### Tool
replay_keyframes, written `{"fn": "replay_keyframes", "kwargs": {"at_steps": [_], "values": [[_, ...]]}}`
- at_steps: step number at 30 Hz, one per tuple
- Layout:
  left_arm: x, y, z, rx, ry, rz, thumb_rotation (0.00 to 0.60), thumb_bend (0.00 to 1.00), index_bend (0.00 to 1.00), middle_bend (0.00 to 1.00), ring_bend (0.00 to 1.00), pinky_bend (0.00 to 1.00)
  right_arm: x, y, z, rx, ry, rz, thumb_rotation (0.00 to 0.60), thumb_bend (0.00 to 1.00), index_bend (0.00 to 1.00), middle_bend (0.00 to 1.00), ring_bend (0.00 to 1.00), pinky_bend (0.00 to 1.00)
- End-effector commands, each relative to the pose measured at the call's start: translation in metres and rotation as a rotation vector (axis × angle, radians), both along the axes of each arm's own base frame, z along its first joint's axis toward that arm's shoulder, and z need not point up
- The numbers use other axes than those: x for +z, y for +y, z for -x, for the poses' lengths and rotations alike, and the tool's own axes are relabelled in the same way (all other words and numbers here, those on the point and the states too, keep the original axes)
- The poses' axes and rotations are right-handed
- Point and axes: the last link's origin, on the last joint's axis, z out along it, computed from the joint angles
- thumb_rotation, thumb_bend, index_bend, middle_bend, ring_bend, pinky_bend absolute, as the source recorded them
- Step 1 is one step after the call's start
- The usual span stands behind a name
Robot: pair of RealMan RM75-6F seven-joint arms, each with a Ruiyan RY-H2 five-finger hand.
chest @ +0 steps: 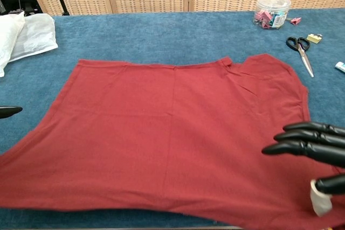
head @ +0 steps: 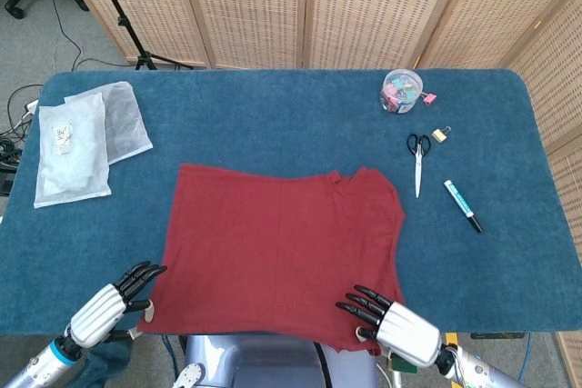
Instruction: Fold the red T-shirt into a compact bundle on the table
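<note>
The red T-shirt (head: 282, 247) (chest: 172, 133) lies spread flat on the blue table (head: 273, 106), neck end to the right, and its near edge reaches the table's front edge. My left hand (head: 111, 302) pinches the shirt's near-left corner; only a fingertip of the left hand (chest: 8, 111) shows in the chest view. My right hand (head: 393, 326) (chest: 315, 152) grips the near-right corner, with dark fingers stretched over the cloth and the thumb at its edge.
Two plastic bags (head: 82, 138) (chest: 27, 33) lie at the far left. A clear jar of clips (head: 401, 91) (chest: 272, 12), scissors (head: 417, 156) (chest: 301, 49), a small binder clip and a marker (head: 463, 205) sit at the right.
</note>
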Motion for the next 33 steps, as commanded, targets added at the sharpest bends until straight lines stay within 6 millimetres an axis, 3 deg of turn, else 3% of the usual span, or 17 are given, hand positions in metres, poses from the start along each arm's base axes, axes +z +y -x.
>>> {"fn": "replay_keyframes", "kwargs": {"at_steps": [1,25,33], "values": [[0.003,-0.007,0.000,-0.006,-0.008,0.013,0.600,0.84,0.76,0.00,0.00,0.00,0.003,0.011,0.001,0.013,-0.002,-0.023,0.600,0.83,0.62,0.09,0.00,0.00],[0.011,-0.052,0.003,-0.052,-0.027,0.088,0.600,0.84,0.76,0.00,0.00,0.00,0.029,0.050,0.019,0.045,-0.008,-0.116,0.600,0.85,0.63,0.09,0.00,0.00],[0.012,-0.043,0.000,-0.047,-0.042,0.045,0.600,0.84,0.76,0.00,0.00,0.00,0.029,0.041,0.020,0.020,-0.016,-0.092,0.600,0.85,0.63,0.09,0.00,0.00]]}}
